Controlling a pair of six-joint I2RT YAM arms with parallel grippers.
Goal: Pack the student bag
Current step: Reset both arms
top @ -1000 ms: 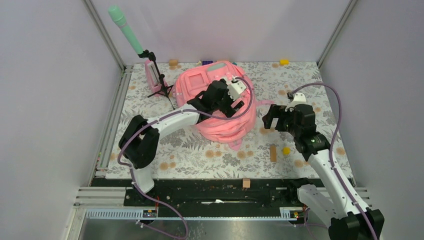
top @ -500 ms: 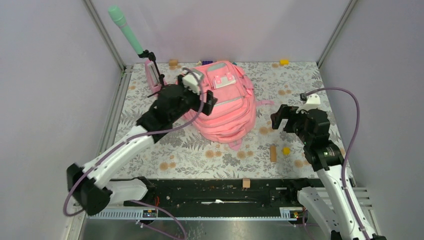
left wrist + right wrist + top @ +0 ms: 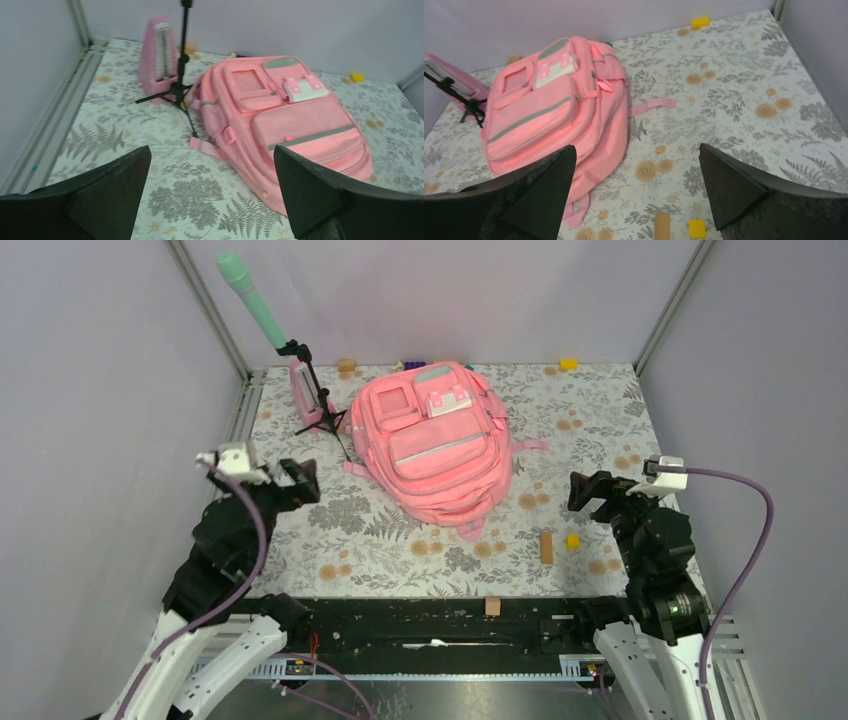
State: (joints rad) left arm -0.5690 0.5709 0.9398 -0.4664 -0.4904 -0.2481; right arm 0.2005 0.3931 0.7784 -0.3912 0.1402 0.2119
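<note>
At the centre of the table (image 3: 600, 410), shifted toward 12 o'clock, the student bag (image 3: 435, 440) lies flat on its back with the front panel facing up. Neither arm touches it.

1. Left gripper (image 3: 300, 480): positioned at 8 o'clock of the bag, well apart from it, jaws spread wide, nothing between them.
2. Right gripper (image 3: 585, 492): positioned at 4 o'clock of the bag, well apart from it, jaws spread wide and holding nothing.
3. Probable reason for this posture: both wrist cameras get a full, unobstructed view of the bag, and either arm is free to approach from its own side.

Loose items outside the bag: a wooden block (image 3: 546, 546) and a yellow cube (image 3: 572, 541) at 4 to 5 o'clock, near the right gripper. A pink metronome (image 3: 302, 390) and a microphone stand (image 3: 320, 405) are just beside the bag at 10 o'clock.

Bag condition: soft pink fabric, bulging. There are two small upper pockets, one carrying a white-and-pink clasp. The wide lower pocket is crossed by a grey reflective strip. Strap ends project at 3, 6 and 8 o'clock. The visible zips appear closed, and the contents cannot be determined
</note>
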